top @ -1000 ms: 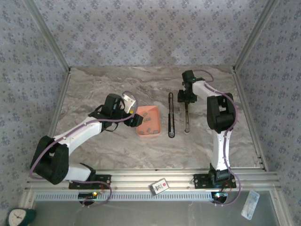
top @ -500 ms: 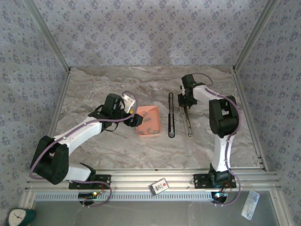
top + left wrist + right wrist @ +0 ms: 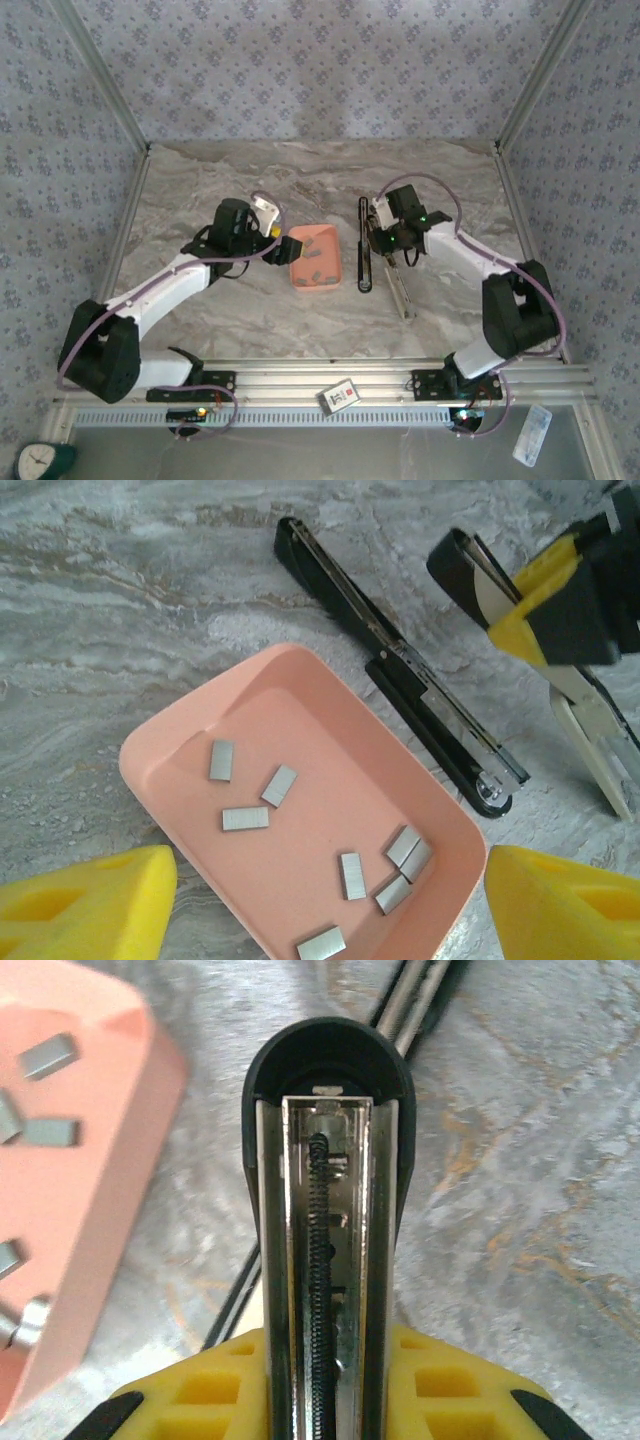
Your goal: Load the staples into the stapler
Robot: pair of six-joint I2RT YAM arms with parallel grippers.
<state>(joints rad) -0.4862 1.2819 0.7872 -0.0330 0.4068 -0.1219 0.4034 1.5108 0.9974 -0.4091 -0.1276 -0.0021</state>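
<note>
A second ago the right arm reached to the far side of the grey marbled table (image 3: 200,190). Its gripper was over the far end of a long thin piece that lay straight. Now the right gripper (image 3: 383,240) is nearer, and the piece slants off toward the near right. The left gripper (image 3: 283,247) has hardly moved. It is just beside the tray, as before.

The salmon-orange tray with rounded corners (image 3: 310,730) holds eight small grey metal staples (image 3: 352,875). They lie loose and flat on its floor. The left gripper's yellow fingers (image 3: 90,900) are spread wide and hold nothing, and the tray shows between them. Past the tray, a long black stapler (image 3: 400,675) lies opened out flat on the table. Beside it, the right gripper's yellow pads (image 3: 450,1380) squeeze a black-tipped stapler arm with a shiny metal channel and spring (image 3: 320,1210).

A pale long strip (image 3: 402,295) runs out under that gripper. I cannot tell if it is joined to the arm. From the top, the staples are too small to count.
</note>
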